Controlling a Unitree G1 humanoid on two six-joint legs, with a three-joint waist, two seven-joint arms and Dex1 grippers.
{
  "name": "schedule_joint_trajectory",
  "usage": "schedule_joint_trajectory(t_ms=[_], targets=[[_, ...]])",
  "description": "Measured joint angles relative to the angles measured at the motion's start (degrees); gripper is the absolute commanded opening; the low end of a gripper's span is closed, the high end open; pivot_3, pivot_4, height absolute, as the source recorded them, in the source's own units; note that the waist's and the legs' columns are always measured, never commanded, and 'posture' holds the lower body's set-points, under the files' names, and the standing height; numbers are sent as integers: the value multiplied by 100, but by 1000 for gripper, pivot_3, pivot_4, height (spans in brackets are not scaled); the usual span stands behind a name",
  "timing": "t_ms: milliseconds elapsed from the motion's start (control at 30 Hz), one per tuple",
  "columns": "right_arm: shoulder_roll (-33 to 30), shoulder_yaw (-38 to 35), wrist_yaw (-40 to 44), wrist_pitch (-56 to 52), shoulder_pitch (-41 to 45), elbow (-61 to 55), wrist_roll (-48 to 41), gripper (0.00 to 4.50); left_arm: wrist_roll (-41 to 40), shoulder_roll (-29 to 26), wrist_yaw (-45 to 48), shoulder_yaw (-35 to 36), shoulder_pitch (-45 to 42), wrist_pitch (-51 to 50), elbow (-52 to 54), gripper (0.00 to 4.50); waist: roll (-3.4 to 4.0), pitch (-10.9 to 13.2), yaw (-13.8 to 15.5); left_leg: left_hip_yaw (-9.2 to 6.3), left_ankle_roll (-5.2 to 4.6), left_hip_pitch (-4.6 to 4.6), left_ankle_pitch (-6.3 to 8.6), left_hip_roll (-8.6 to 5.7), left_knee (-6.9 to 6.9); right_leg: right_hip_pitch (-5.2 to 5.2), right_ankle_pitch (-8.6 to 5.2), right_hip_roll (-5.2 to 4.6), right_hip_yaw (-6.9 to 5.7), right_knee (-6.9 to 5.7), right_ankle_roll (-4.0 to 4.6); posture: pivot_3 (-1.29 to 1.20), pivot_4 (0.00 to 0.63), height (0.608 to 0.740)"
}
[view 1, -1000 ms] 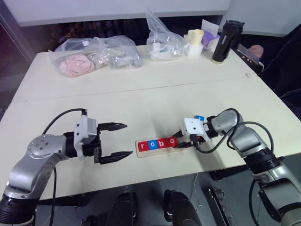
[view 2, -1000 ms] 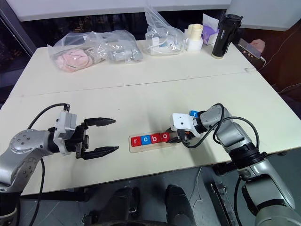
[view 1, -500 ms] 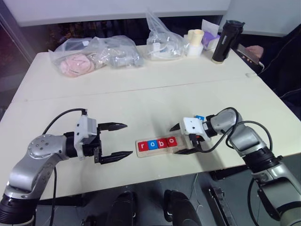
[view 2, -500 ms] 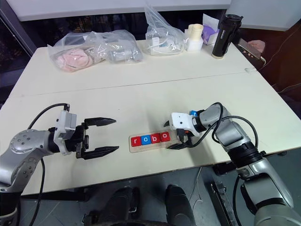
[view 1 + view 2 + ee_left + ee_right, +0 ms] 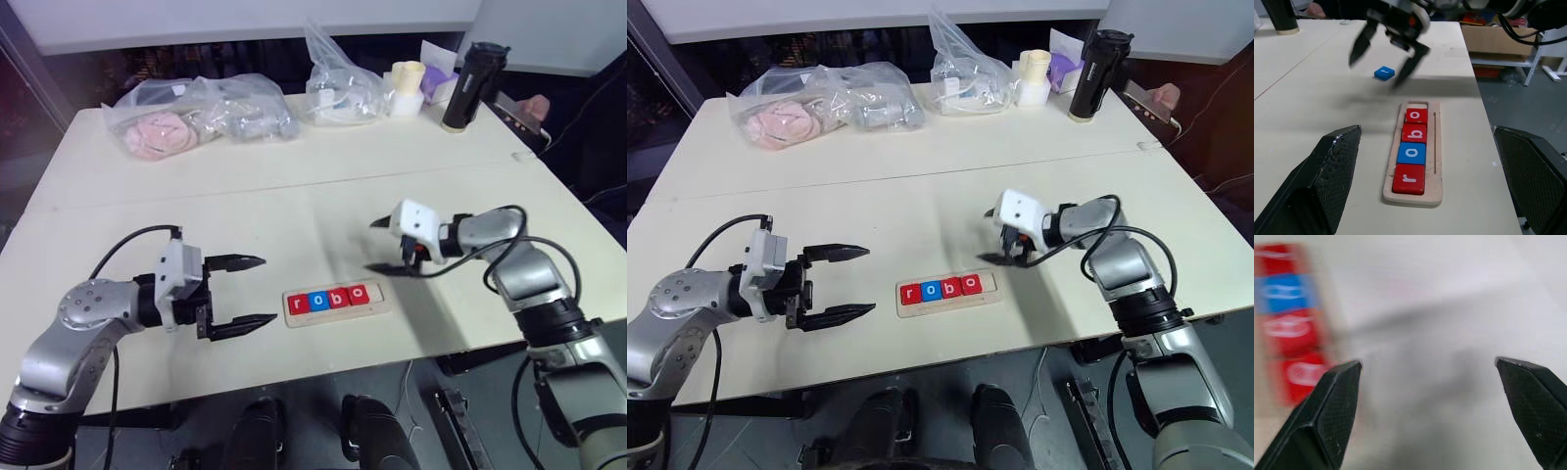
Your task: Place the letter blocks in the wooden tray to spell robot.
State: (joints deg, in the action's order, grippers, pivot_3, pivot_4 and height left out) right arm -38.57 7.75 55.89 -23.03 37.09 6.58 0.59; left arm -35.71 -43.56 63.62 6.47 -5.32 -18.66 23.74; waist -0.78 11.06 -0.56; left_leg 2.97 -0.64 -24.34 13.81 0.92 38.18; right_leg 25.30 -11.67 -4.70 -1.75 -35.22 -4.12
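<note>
On the pale table [image 5: 294, 211], the wooden tray [image 5: 1438, 147] lies near the front edge between the two arms, its long axis running side to side across the robot's front. Four letter blocks sit in its groove, touching in a row: a red r [image 5: 1409, 178], a blue o [image 5: 1412, 153], a red b [image 5: 1415, 132] and a red o [image 5: 1416, 115], leaving the slot at the robot's right end unfilled. The fifth block, the blue tile [image 5: 1384, 73], lies flat on the table beyond that end; its letter is too small to read. The right gripper [image 5: 387, 245] hangs above the table just past the tray's right end, fingers spread, grasping nothing. The left gripper [image 5: 257, 291], likewise spread and unladen, points at the tray's left end. Clear plastic bags [image 5: 201, 117] along the far edge hold bundled items, hard to make out.
</note>
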Motion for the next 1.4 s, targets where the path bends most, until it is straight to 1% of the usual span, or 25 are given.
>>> schedule_joint_trajectory(t_ms=[100,133,200,267,367,467,600,733,867,933,967,1000,1133,1233,1400], targets=[[413,-650,-1272,-1944,-35,-569,237,4460,3,7,13,-16,-13,6,-17,4500,1,-1,0,-2,1,-4,0,2,-3,6,1,-2,1,-3,2,0,150,740],[636,-850,-1697,-2717,-91,-875,320,4460,6,24,15,-40,-45,8,-33,4500,1,-2,0,-4,1,-4,0,2,-5,7,1,-2,0,-4,3,0,150,740],[992,-1023,-2249,-3739,-164,-1239,408,4460,9,62,20,-75,-124,10,-52,4500,2,-2,-11,-3,1,-4,0,2,-6,9,2,-1,1,-4,4,0,150,740],[1422,-1177,-2747,-4634,-203,-1576,480,4460,13,87,30,-106,-182,20,-61,4500,5,-4,-25,-2,1,-4,0,3,-7,10,3,-1,1,-5,5,0,150,740],[2065,-1514,-3407,-5574,-164,-1834,557,4460,19,104,56,-121,-212,25,-106,4500,6,-5,-21,-2,1,-4,0,2,-6,9,3,0,0,-5,5,0,150,740],[2502,-1726,-3903,-6041,-83,-1885,598,4460,23,108,70,-124,-233,28,-152,4500,7,-5,-23,-1,0,-5,0,1,-6,9,3,1,0,-4,5,0,150,740],[2867,-1873,-4373,-6263,-61,-1875,591,4460,23,108,71,-124,-239,28,-162,4500,7,-5,-24,-1,0,-7,0,1,-7,8,3,1,-1,0,4,0,150,740],[2977,-2012,-4610,-6219,-42,-1754,530,4460,23,106,62,-119,-231,28,-161,4500,7,-5,-31,-1,0,-6,-1,0,-7,7,2,3,-1,0,3,0,150,740],[3028,-2059,-4763,-5883,44,-1455,439,4460,23,106,38,-118,-226,28,-156,4500,6,-5,-47,-2,0,-4,-1,1,-7,6,2,6,-1,-1,3,0,150,740],[3039,-2120,-4838,-5710,105,-1267,364,3941,23,107,19,-118,-222,28,-149,4500,6,-6,-52,-3,0,-3,-1,1,-7,4,2,6,-1,-1,3,0,150,740],[3039,-2136,-4876,-5624,121,-1189,345,3603,23,107,7,-118,-222,28,-147,4500,5,-6,-54,-3,0,-3,-1,1,-7,4,2,6,-1,-1,3,0,150,740],[3040,-2150,-4901,-5554,132,-1134,318,3164,23,106,-1,-118,-222,28,-147,4500,5,-6,-55,-3,0,-3,-1,1,-7,4,2,6,-1,-1,3,0,150,740],[3027,-2160,-4968,-5420,171,-994,208,1165,23,107,-14,-118,-221,28,-144,4500,5,-7,-55,-3,0,-3,-1,1,-7,4,2,6,-1,-1,3,0,150,740],[3000,-2145,-4976,-5626,135,-1159,125,1161,24,108,-26,-119,-216,28,-124,4500,5,-7,-50,-5,0,-4,-1,2,-8,6,2,6,-2,0,3,0,150,740],[2800,-1952,-4855,-6282,-188,-1933,-58,1161,26,124,-51,-121,-205,29,-113,4500,6,-7,-31,-7,0,-6,-1,2,-15,8,0,4,-4,4,2,0,150,740]])
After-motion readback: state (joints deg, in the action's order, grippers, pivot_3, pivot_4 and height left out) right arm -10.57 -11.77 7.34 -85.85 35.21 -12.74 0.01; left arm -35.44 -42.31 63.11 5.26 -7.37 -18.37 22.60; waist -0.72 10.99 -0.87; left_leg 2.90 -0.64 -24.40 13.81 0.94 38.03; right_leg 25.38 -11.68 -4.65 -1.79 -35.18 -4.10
